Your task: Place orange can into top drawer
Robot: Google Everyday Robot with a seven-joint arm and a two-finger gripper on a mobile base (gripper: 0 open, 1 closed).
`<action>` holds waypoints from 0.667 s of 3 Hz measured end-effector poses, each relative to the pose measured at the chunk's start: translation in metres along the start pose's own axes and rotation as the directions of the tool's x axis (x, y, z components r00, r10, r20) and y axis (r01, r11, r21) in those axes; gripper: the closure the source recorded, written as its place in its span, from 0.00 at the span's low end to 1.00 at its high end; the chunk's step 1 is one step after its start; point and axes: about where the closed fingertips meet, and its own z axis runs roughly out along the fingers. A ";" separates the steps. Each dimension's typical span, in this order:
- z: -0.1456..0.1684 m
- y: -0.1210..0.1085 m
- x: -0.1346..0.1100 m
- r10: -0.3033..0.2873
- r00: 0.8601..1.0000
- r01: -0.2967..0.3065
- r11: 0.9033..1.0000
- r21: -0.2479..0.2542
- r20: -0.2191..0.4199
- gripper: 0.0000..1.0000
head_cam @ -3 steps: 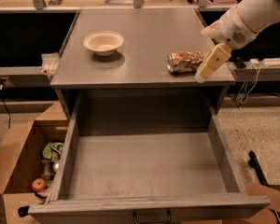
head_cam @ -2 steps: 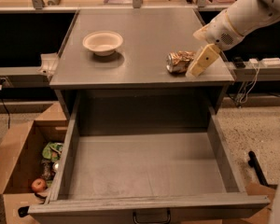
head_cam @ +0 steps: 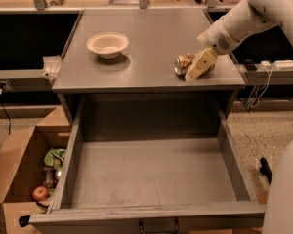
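The orange can (head_cam: 184, 63), dented with mottled orange, brown and silver print, lies on its side at the right front of the grey counter top (head_cam: 146, 38). My gripper (head_cam: 200, 66) comes in from the upper right on a white arm and sits over the can's right end, covering part of it. The top drawer (head_cam: 151, 174) is pulled wide open below the counter, its flat grey bottom bare, with a dark pull handle (head_cam: 158, 226) on its front.
A cream bowl (head_cam: 107, 44) stands on the counter's left half. A brown cardboard box (head_cam: 24, 174) with an apple and wrappers sits on the floor to the left of the drawer. Cables and a power strip lie at the right.
My gripper has moved left and slightly down over the can's right end. The can, bowl and drawer have not moved.
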 end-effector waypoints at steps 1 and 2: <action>0.018 -0.006 0.010 0.017 0.999 -0.017 1.000 0.000 -0.040 0.10; 0.028 -0.008 0.017 0.016 0.997 -0.016 1.000 0.009 -0.071 0.36</action>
